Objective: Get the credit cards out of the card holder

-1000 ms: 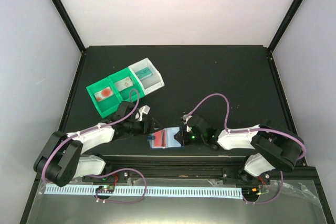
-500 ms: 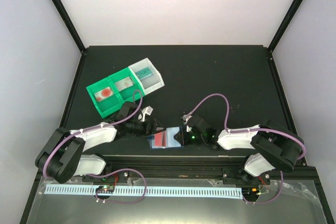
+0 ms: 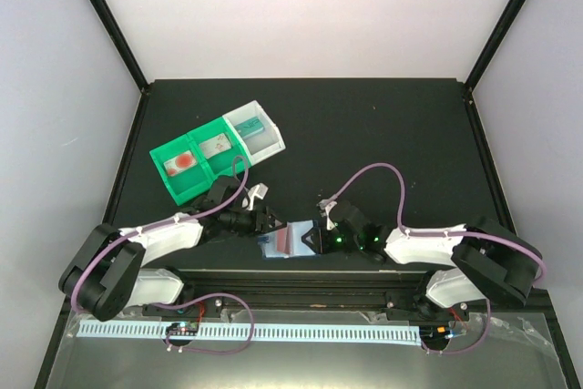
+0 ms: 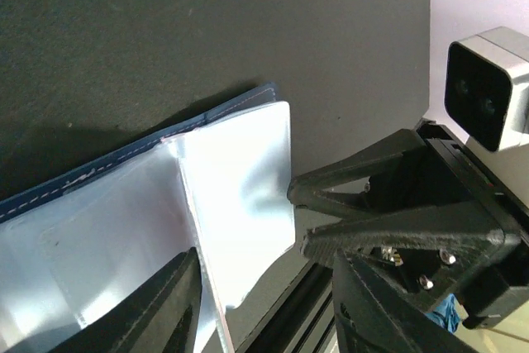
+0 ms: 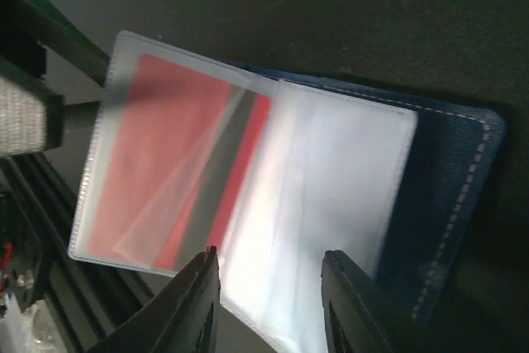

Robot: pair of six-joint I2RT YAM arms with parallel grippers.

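While two thin pale cards (image 3: 185, 161) lay in the green compartment tray (image 3: 162, 176) at upper left, one red card (image 5: 165, 155) sat inside the translucent blue holder (image 3: 287, 241), lower centre; left claw (image 3: 266, 225) and right claw (image 3: 311, 237) flanked it half open, empty.

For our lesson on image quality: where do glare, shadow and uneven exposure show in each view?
Top external: back wall washed out, table dark. Left wrist: glare on the card holder, dark shadow beside it. Right wrist: white glare beside the red credit card, edges soft.
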